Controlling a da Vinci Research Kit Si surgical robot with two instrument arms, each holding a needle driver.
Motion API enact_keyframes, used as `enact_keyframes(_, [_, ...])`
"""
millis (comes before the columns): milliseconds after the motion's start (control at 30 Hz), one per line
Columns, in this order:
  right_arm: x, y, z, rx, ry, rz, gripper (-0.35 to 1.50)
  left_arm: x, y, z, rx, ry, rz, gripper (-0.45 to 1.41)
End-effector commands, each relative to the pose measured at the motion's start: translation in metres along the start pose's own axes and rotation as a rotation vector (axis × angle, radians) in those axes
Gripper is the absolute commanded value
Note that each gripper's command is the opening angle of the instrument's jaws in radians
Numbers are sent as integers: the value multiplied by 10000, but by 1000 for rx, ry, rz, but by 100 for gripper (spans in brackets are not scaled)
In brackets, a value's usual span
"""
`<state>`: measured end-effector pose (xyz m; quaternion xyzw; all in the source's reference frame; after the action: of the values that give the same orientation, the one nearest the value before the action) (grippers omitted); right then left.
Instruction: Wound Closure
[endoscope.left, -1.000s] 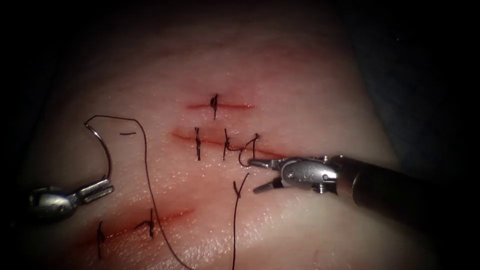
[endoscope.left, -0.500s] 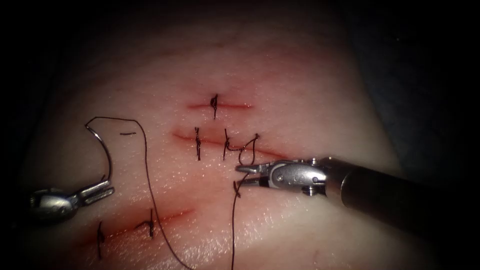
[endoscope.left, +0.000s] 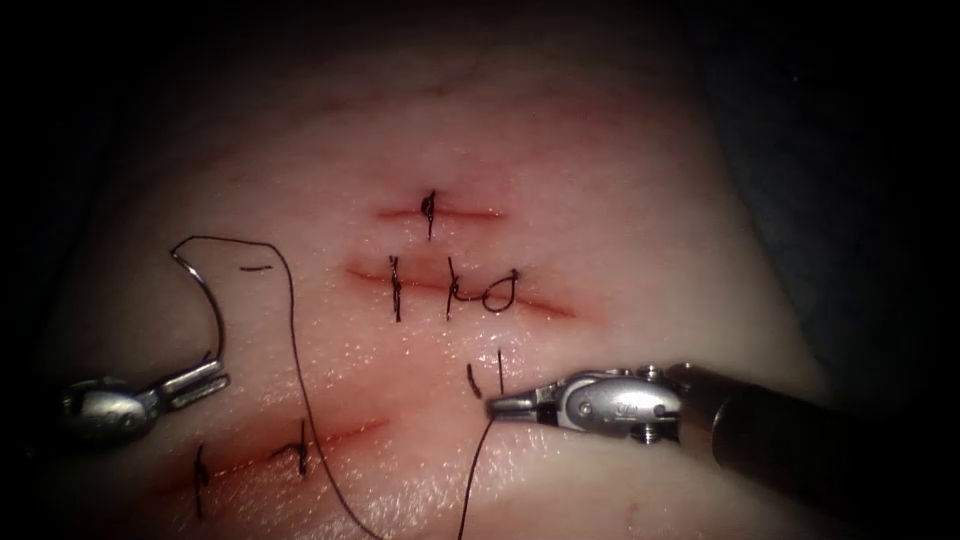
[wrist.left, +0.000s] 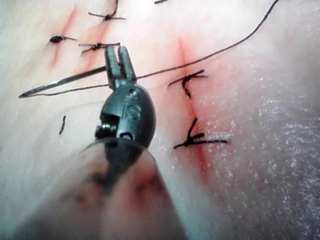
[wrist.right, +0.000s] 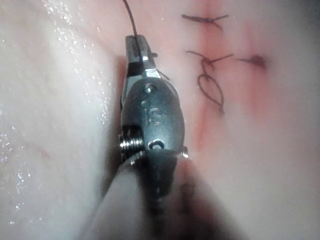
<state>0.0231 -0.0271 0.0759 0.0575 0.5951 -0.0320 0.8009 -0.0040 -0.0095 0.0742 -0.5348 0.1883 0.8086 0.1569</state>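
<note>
On a pale, moist slab of tissue (endoscope.left: 620, 200) lie several short red cuts, most already crossed by dark knotted stitches.

The left tool (endoscope.left: 205, 378) has its two slim metal jaws pressed together on the curved needle (endoscope.left: 205, 290), gripping it close to its pointed end. From those jaws the needle arches up and away, a thin steel hook, free of the tissue and lying over bare skin to the left of the middle cut (endoscope.left: 540, 302). At its far end the thread (endoscope.left: 300, 380), a fine dark strand, joins it, bends over and runs down past the jaws on their right side. In the left wrist view the needle (wrist.left: 62, 85) sticks out sideways from the tool's jaws (wrist.left: 120, 62) as a straight grey sliver.

The right tool (endoscope.left: 505, 405) lies well apart from the needle, with its shaft running off to the right. Its jaws are shut on a second thread end (endoscope.left: 470, 480), which hangs straight down from the tip. In the right wrist view the same strand (wrist.right: 131, 17) leads straight out ahead of the clamped tip (wrist.right: 137, 50).

Just above the right tool's tip sit two short cut ends of thread (endoscope.left: 485, 375). Farther above, on the middle cut, a small open loop of thread (endoscope.left: 498, 292) stands beside the two tied stitches, well clear of the jaws. Thin red fluid (endoscope.left: 330, 435) tints the lower cut between the two tools. The right tool is the nearer one to the loop.
</note>
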Motion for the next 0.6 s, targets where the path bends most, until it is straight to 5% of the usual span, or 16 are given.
enact_keyframes(33, [11,-8,8,13,6,-2,-35,-4,2,7,0,2,1,-45])
enact_keyframes(300, [58,-38,7,67,22,-15,-35,-4,3,6,0,2,2,-45])
enact_keyframes(600, [62,-42,9,93,19,-4,-35,-4,3,6,-2,-1,3,-45])
